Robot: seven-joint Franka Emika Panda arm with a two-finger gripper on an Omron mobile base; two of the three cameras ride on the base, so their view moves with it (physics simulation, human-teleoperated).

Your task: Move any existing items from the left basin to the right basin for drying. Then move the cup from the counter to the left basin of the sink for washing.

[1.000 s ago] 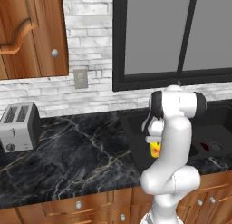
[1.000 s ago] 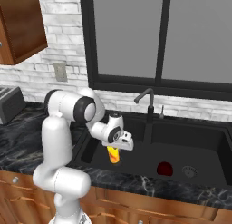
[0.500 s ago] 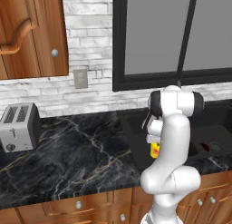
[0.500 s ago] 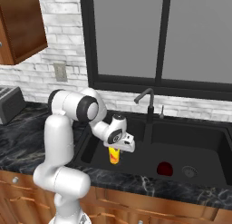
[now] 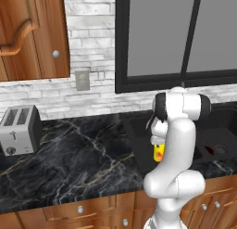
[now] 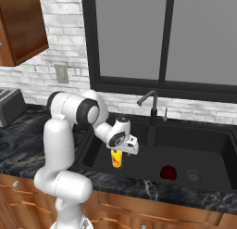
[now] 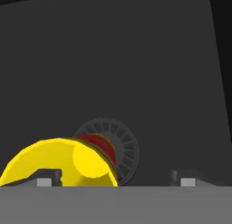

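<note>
The yellow cup (image 6: 116, 159) with its red mark stands upright low in the left basin (image 6: 95, 151) of the black sink, over the round drain (image 7: 122, 146). My gripper (image 6: 124, 149) hangs just above it, open. In the hand view the two fingertips (image 7: 48, 181) stand wide apart, with the cup (image 7: 54, 164) close by the left one. In the left base view the cup (image 5: 158, 153) peeks out beside my arm, under the gripper (image 5: 157, 141). A small dark red item (image 6: 168, 171) lies on the floor of the right basin (image 6: 203, 144), next to its drain.
A tall thin black faucet (image 6: 149, 107) rises behind the divider between the basins, close to my hand. A silver toaster (image 5: 19, 128) stands at the far left of the black marble counter (image 5: 83, 154). Wooden cabinets hang above.
The jaws were shut on the cup and now stand wide apart. The hand and the cup stay at about the same place in the left basin.
</note>
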